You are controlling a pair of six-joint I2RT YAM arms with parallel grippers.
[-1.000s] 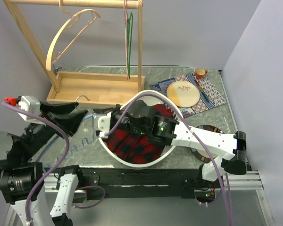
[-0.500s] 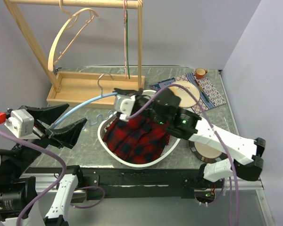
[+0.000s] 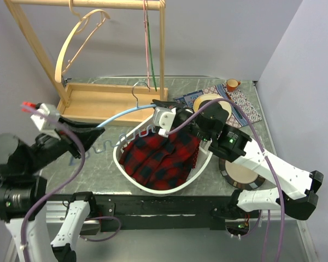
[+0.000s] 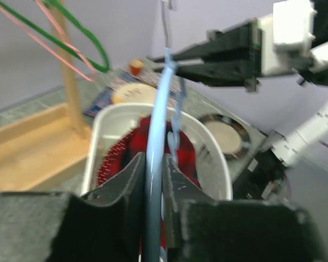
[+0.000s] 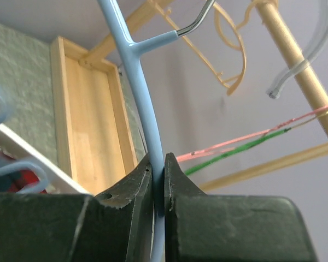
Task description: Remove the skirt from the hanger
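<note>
Hazard ahead. Clamps blue hanger [image 3: 120, 115] in left fingers [image 4: 130, 184] and right fingers [image 5: 129, 189], both closed on it. Risks dragging skirt [image 3: 158, 158] out of basket [image 3: 156, 191] if snagged on hanger.

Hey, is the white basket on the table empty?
No, a red checked skirt lies bunched up inside the white basket, covering most of its bottom.

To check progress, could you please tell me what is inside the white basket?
The red plaid skirt fills the white basket; anything beneath the fabric is hidden.
</note>
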